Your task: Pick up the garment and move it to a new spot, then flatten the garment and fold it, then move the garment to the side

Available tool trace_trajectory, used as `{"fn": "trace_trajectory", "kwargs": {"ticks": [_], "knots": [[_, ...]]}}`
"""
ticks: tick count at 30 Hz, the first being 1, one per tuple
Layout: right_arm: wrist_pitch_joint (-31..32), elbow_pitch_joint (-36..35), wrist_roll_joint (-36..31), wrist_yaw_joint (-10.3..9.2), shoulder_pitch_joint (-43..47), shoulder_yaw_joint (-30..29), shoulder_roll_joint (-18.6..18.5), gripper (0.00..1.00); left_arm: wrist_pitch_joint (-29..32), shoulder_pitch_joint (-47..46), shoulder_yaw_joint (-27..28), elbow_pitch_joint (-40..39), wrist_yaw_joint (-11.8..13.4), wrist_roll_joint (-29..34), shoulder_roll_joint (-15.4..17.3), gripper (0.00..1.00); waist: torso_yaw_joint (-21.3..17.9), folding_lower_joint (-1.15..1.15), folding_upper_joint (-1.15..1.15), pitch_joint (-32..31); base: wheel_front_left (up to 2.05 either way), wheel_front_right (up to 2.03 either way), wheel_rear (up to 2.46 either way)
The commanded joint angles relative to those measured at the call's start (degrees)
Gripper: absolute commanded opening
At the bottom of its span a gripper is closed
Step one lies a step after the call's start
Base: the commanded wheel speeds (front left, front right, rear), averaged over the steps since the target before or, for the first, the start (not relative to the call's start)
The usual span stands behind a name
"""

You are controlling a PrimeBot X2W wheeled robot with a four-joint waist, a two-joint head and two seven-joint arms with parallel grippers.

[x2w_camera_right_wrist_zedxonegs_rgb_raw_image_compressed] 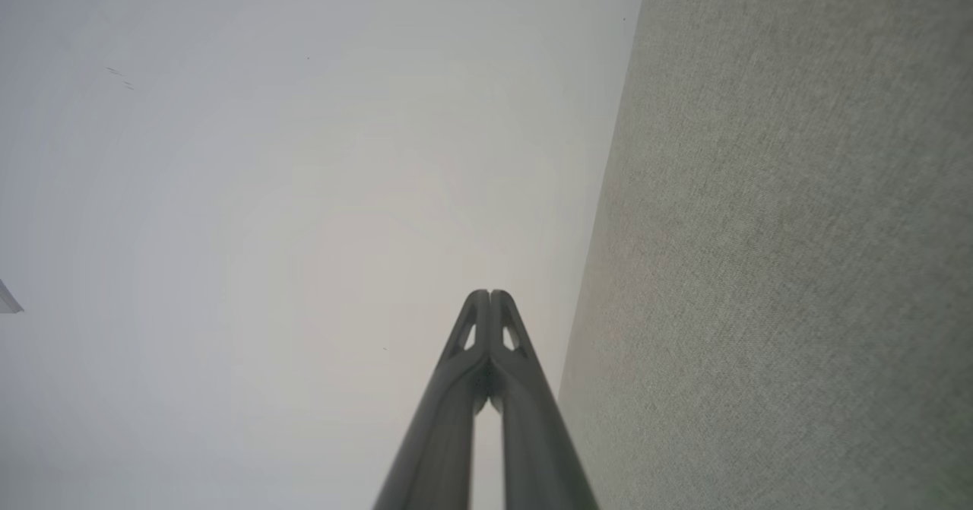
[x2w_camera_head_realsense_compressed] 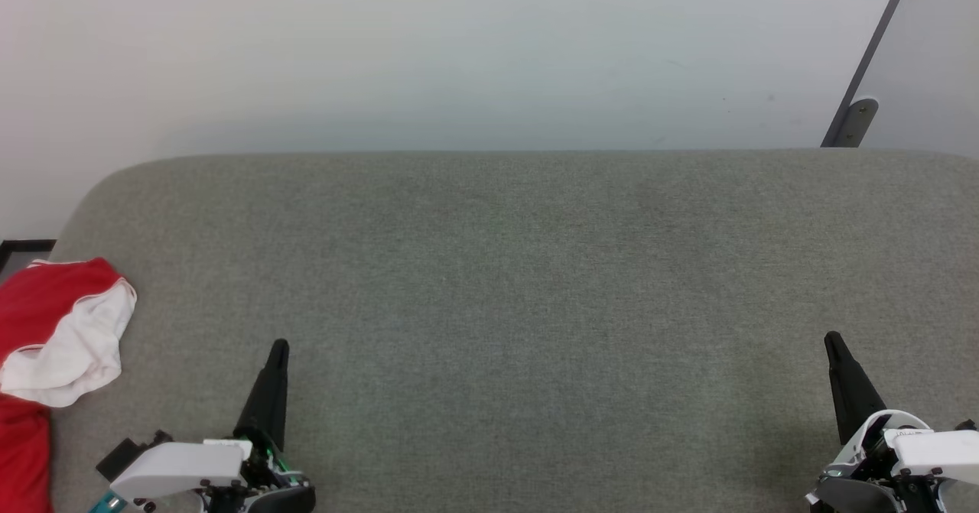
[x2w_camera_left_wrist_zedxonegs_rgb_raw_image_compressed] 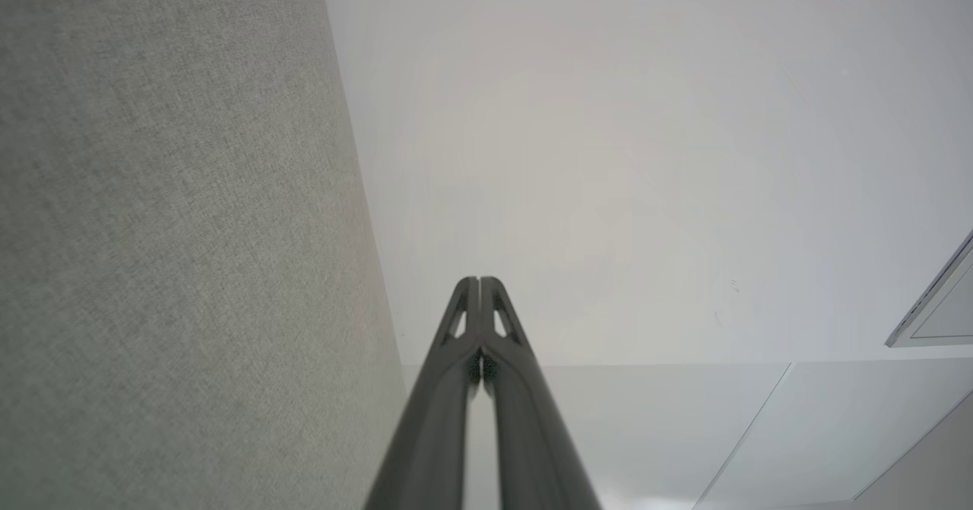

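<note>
The garment (x2w_camera_head_realsense_compressed: 47,318) lies crumpled at the far left edge of the grey fabric-covered table (x2w_camera_head_realsense_compressed: 520,268), bright red with a white panel turned up and thin white trim; part of it is cut off by the head view's left edge. My left gripper (x2w_camera_head_realsense_compressed: 279,345) is shut and empty, raised above the table a short way right of the garment and not touching it. At the lower right, far from the cloth, my right gripper (x2w_camera_head_realsense_compressed: 832,339) is also shut and empty. In the wrist views the left gripper (x2w_camera_left_wrist_zedxonegs_rgb_raw_image_compressed: 480,280) and right gripper (x2w_camera_right_wrist_zedxonegs_rgb_raw_image_compressed: 490,293) show closed tips against the pale wall.
A pale wall (x2w_camera_head_realsense_compressed: 459,54) rises behind the table's rounded far edge. A grey slanted strut with a bracket (x2w_camera_head_realsense_compressed: 853,119) stands at the upper right. A dark frame edge (x2w_camera_head_realsense_compressed: 23,247) shows beyond the table's left end. Grey table fabric spans between the two grippers.
</note>
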Motion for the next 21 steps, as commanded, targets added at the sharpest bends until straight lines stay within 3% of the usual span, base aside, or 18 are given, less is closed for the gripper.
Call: {"fn": "trace_trajectory", "kwargs": {"ticks": [1,11,12,21], "knots": [[0.08,-0.13,0.12,-0.06,-0.13,0.05,0.21,0.0,0.09,-0.46,0.06,-0.11,0.09,-0.23,0.03,0.0,0.0,0.0,0.0,0.0,0.0,0.0,0.0],[0.08,-0.13,0.12,-0.06,-0.13,0.05,0.21,0.0,0.09,-0.46,0.05,-0.11,0.09,-0.23,0.03,0.0,0.0,0.0,0.0,0.0,0.0,0.0,0.0],[-0.01,0.18,-0.02,0.01,0.04,0.0,0.0,1.0,-0.02,0.1,-0.03,0.15,-0.01,0.02,-0.02,1.0,0.0,0.0,0.0,0.0,0.0,0.0,0.0],[-1.07,1.66,-0.83,0.0,1.85,0.81,0.19,1.0,-1.01,2.39,-0.97,1.57,0.01,0.65,-0.49,1.0,0.0,0.0,0.0,-0.01,0.0,0.0,0.0]]}}
